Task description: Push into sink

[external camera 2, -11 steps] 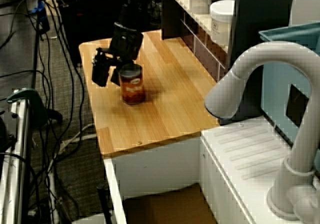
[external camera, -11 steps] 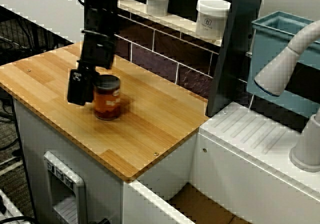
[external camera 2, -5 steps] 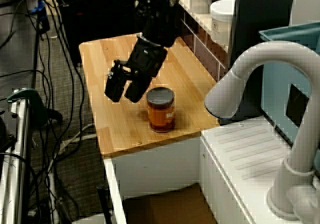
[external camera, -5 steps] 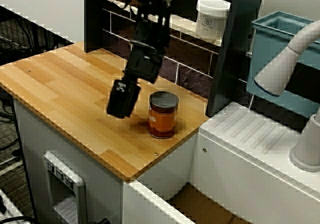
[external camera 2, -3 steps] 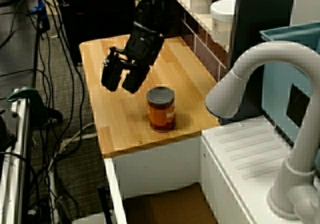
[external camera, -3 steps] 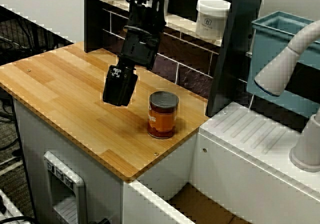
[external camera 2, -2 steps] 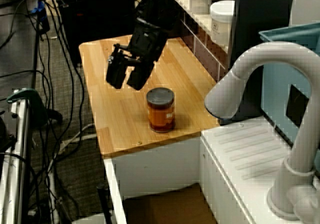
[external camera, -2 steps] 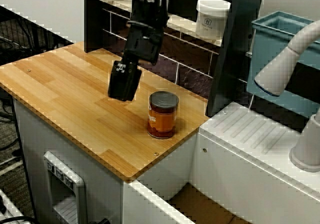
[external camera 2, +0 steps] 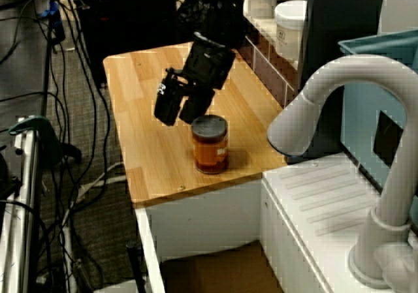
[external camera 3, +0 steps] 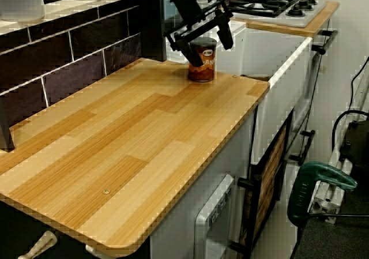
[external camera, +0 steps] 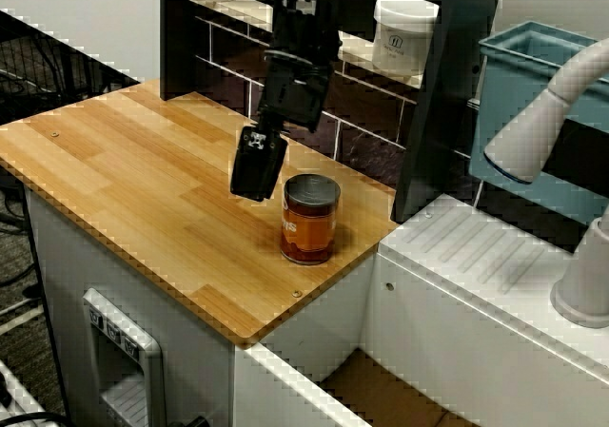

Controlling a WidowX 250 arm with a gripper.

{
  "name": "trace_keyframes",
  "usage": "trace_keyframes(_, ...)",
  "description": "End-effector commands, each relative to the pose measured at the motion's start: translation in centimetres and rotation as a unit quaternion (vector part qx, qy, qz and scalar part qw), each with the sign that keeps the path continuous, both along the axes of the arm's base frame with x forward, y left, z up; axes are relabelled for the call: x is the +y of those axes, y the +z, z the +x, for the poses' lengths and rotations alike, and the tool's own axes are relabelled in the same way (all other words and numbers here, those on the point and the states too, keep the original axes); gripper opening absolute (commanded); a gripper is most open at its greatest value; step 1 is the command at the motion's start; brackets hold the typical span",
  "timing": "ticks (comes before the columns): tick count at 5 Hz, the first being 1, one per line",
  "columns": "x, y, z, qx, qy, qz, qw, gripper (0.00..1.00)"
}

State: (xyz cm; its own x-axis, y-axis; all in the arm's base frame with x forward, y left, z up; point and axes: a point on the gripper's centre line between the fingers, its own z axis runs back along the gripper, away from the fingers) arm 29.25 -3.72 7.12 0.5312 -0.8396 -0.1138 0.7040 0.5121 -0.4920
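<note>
— Where's the can (external camera: 309, 220) now?

— Upright on the counter (external camera: 143, 184), near the corner closest to the sink (external camera: 495, 275), still on the wood. Dark lid, orange label.

— And the gripper (external camera 2: 177, 106)?

— Just beside the can, on the side away from the sink, tilted down toward the counter's front edge. From the front view its tips hang below the top of the can. From the view along the counter, the two fingers (external camera 3: 186, 49) stand either side of the can's top.

— Touching it?

— Can't tell. In the sink-side view the fingers look very close to the lid, but I can't make out contact.

— Is it spread or closed up?

— Spread. The fingers stand well apart with a plain gap, and nothing is held between them.

— What else is around?

— Two white tubs (external camera: 404, 32) on the shelf behind, and the tap (external camera 2: 353, 143) curving over the sink.
</note>
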Motion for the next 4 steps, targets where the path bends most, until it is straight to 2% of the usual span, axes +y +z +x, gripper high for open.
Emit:
trace_keyframes(1, -2.6, -0.9, 1.6, -0.007, -0.015, 0.005, 0.9999, 1.00)
trace_keyframes(2, -5.7, -0.7, 0.1, -0.005, -0.044, 0.006, 0.9990, 1.00)
trace_keyframes(3, -7.7, -0.2, -0.7, -0.010, -0.059, 0.012, 0.9981, 1.00)
trace_keyframes(4, -9.3, 0.6, -1.2, -0.006, -0.073, 0.009, 0.9972, 1.00)
